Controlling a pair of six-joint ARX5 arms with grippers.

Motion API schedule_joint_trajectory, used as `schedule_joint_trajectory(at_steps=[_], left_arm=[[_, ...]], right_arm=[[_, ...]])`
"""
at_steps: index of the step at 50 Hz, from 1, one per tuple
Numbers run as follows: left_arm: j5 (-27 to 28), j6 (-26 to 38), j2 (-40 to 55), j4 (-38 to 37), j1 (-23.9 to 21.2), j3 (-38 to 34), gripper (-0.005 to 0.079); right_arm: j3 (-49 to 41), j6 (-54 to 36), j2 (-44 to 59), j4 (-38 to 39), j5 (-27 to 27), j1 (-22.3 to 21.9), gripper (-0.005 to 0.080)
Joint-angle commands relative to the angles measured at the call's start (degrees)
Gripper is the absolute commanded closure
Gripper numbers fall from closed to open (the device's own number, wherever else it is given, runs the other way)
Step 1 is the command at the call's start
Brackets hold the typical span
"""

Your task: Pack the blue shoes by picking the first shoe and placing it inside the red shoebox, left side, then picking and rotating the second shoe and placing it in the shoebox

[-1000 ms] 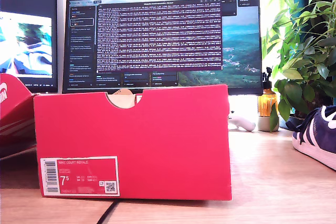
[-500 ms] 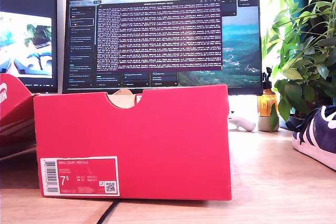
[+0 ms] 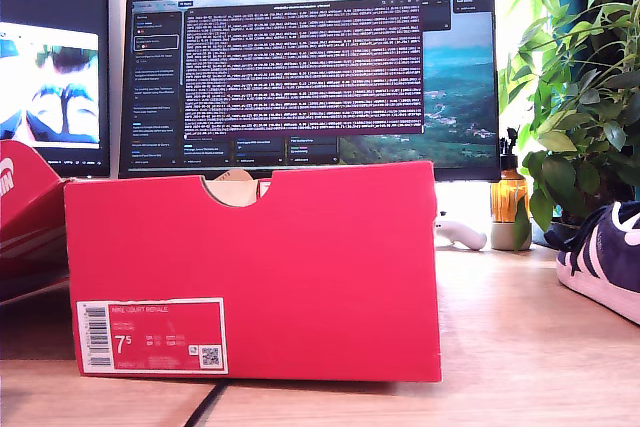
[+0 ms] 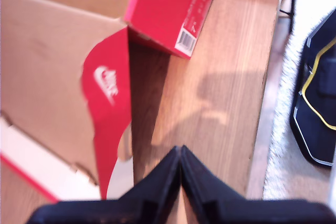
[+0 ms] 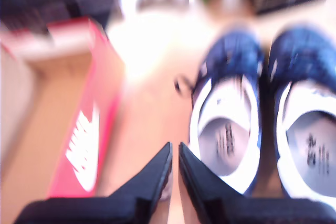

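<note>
Out on the desk nothing is shifting: in the exterior view the red shoebox (image 3: 250,267) is standing exactly as it did a second ago. One blue shoe (image 3: 605,257) is still lying at about three o'clock from it, well apart.

What is changing is the live feed on the small monitor (image 3: 50,57), at ten o'clock from the box. It is now showing two shoe openings from above, where before it showed a slanted blur. I take that to mean a wrist camera is swinging over the pair, so the first pick is only being lined up. Nothing is packed yet.

My second gripper (image 5: 175,153) is hovering just beside the nearer of the blue shoes (image 5: 228,129), its jaws almost together and holding nothing. My first gripper (image 4: 181,153) is pinched closed and empty above bare desk, near the red lid (image 4: 107,93).

Neither arm is showing in the exterior view. The box front is hiding its inside. The second wrist view is smeared, and the shoe at the exterior view's edge is cut off.
</note>
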Motion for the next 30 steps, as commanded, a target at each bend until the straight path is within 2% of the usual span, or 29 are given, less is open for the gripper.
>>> schedule_joint_trajectory(at_steps=[1, 6, 15, 19, 30], left_arm=[[0.07, 0.39, 2.97, 2.16, -1.53, 0.24, 0.0761], [-0.61, 0.57, 7.63, 5.38, -4.17, 0.24, 0.0761], [-4.52, 0.55, 15.17, 10.88, -9.38, 0.22, 0.0761], [-7.52, 0.48, 18.08, 12.98, -10.91, 0.22, 0.0761], [-10.73, 0.28, 23.50, 20.11, -14.32, 0.22, 0.0761]], right_arm=[[1.14, -0.48, 2.12, -0.31, -1.11, -0.07, 0.0764], [3.04, -0.48, 5.68, -0.66, -3.02, -0.07, 0.0764], [5.68, -1.07, 9.29, -1.73, -3.39, -0.07, 0.0764], [7.13, -1.36, 10.54, -3.50, -3.52, -0.07, 0.0764], [10.36, -1.51, 17.07, -10.32, -3.80, -0.07, 0.0744]])
